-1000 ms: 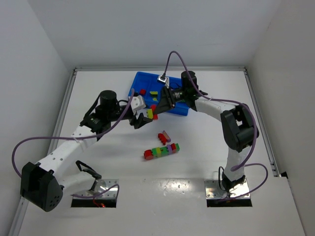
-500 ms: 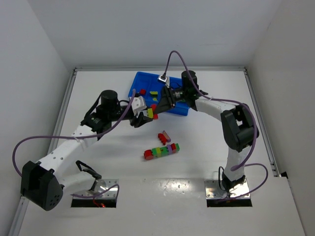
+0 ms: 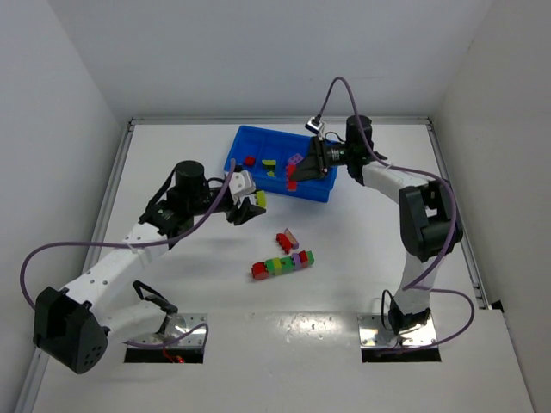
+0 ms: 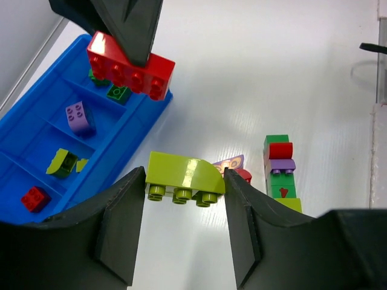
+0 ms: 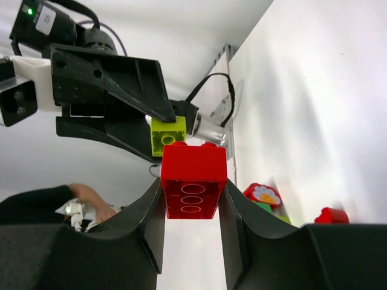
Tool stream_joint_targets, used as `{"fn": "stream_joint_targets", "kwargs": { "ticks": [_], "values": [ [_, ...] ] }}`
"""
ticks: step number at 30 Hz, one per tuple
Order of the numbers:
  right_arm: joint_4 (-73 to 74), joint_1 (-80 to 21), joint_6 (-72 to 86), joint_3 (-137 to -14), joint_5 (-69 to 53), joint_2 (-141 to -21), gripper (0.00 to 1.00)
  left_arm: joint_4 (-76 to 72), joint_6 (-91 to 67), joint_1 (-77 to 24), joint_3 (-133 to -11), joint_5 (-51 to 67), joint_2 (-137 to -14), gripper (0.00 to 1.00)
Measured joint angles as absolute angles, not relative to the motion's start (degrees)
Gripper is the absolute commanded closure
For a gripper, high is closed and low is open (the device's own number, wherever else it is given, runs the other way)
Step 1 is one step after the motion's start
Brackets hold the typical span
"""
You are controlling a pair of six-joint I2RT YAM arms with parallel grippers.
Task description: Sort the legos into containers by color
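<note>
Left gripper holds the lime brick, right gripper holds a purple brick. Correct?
Not quite. The right gripper is shut on a red brick, not a purple one; the right wrist view shows it between the fingers. The left gripper does hold the lime brick.

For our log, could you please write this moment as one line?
left gripper: shut on lime-green curved plastic brick | right gripper: shut on red rectangular plastic brick

High rear overview of the table [image 3: 172,155]; close wrist views (seemingly face to face), red brick [image 4: 130,65] in both.
</note>
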State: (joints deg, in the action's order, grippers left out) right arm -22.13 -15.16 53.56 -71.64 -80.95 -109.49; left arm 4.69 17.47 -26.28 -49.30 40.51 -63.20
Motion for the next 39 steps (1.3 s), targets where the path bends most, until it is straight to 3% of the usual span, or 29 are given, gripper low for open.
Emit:
{"fn": "stream_joint_targets", "kwargs": {
  "ticks": [10, 14, 20, 25, 28, 31, 34, 39],
  "values": [
    [-18.06, -13.61, 48.93, -72.10, -75.35, -109.49, 1.00, 2.02, 8.45, -25.12, -50.24, 27.75, -65.98, 0.94],
    [-15.18, -12.64, 45.95, -72.58, -72.47, -109.10, 1.00, 0.32, 3.88, -24.99, -59.00, 23.59, -78.04, 0.94],
    [-6.48, -10.76, 38.72, -72.49, -69.12, -105.32, 1.00, 0.58, -1.69, -23.79, -77.49, 22.22, -99.98, 0.87],
    [-2.42, -9.08, 34.20, -71.31, -67.59, -100.01, 1.00, 2.48, -4.99, -22.09, -84.60, 21.80, -111.18, 0.78],
    [-0.27, -8.05, 31.86, -71.05, -66.52, -98.45, 1.00, 4.56, -6.70, -21.63, -89.12, 21.32, -116.60, 0.55],
    [1.72, -7.70, 29.85, -71.05, -64.42, -98.41, 1.00, 4.82, -8.19, -21.43, -91.66, 21.58, -119.98, 0.40],
    [4.95, -7.64, 27.14, -72.07, -61.43, -98.76, 1.00, 4.58, -9.76, -21.21, -92.12, 22.83, -120.99, 0.04],
    [8.82, -8.43, 23.07, -79.13, -53.80, -103.04, 1.00, 3.40, -13.08, -20.27, -93.69, 22.87, -120.57, 0.00]
  ]
}}
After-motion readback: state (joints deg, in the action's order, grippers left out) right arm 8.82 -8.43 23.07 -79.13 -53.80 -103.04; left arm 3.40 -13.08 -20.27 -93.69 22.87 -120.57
